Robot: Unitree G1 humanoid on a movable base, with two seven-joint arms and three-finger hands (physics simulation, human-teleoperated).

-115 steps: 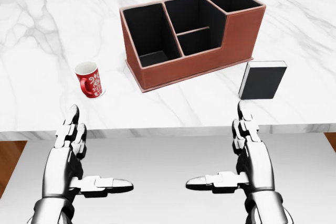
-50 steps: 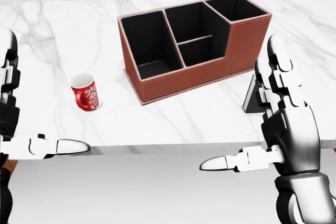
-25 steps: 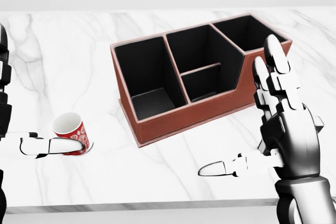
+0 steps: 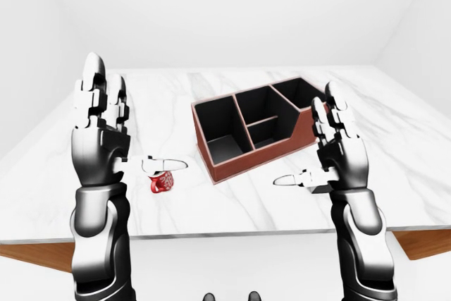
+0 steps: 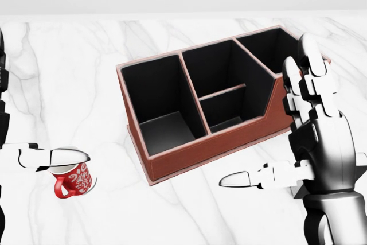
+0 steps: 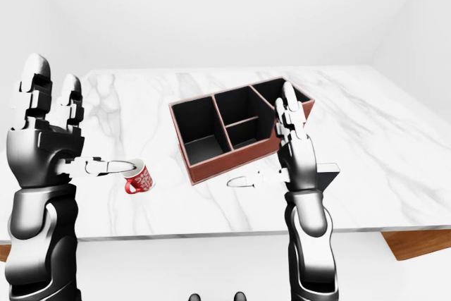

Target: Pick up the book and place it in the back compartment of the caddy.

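Note:
The brown caddy with black compartments stands on the white marble table, in the middle of the head view. My right hand is raised just right of it, palm inward, open and holding nothing. It covers the caddy's right end. The book is almost wholly hidden behind that hand. Only a dark corner with a pale edge pokes out at the hand's right in the right-eye view. My left hand is raised at the left, open and empty, its thumb hovering over the mug.
A red patterned mug stands on the table left of the caddy. The table's near edge runs across the bottom of the eye views, with wooden floor showing past its corners. White walls surround the table.
The camera has moved closer to the table, so the caddy and mug sit larger and lower. Both hands have risen. The book, plainly visible earlier, is now behind my right hand.

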